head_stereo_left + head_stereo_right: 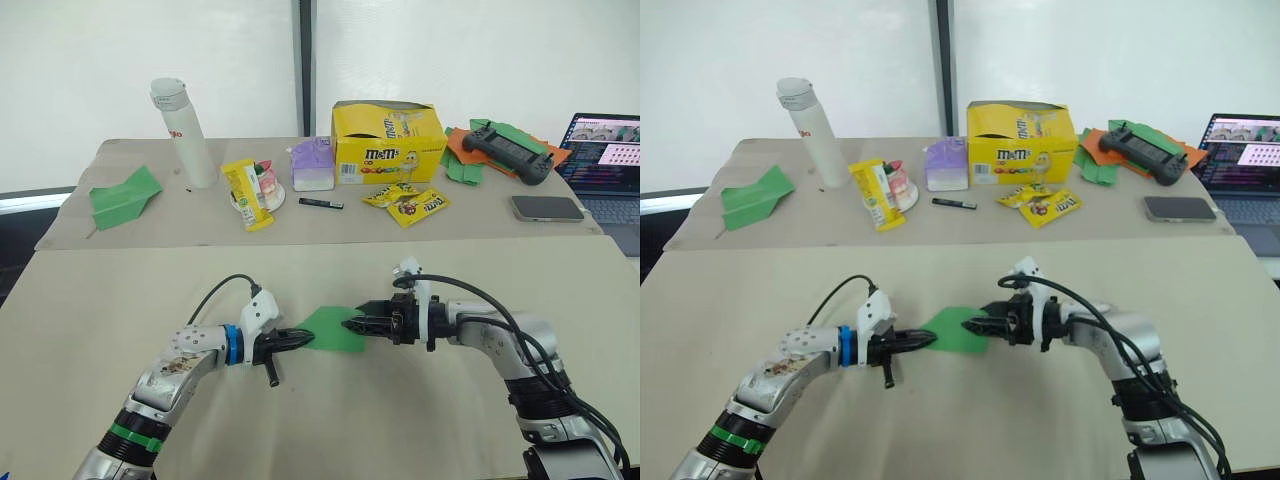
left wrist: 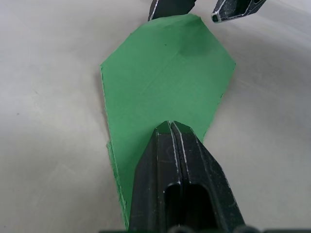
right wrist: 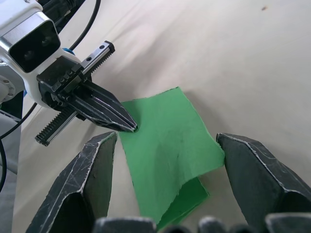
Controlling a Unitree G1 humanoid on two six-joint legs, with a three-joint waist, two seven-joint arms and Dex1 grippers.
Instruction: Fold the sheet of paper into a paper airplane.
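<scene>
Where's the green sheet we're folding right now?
In the left eye view, the sheet of paper lies on the near table, centre, between the two hands: left hand shut on its left tip, right hand open at its right edge.

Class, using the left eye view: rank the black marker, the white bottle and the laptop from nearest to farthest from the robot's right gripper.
From the right gripper:
1. Black marker, ahead on the far table, slightly to the robot's left.
2. White bottle, farther back and well to the left.
3. Laptop, at the far right edge.
</scene>
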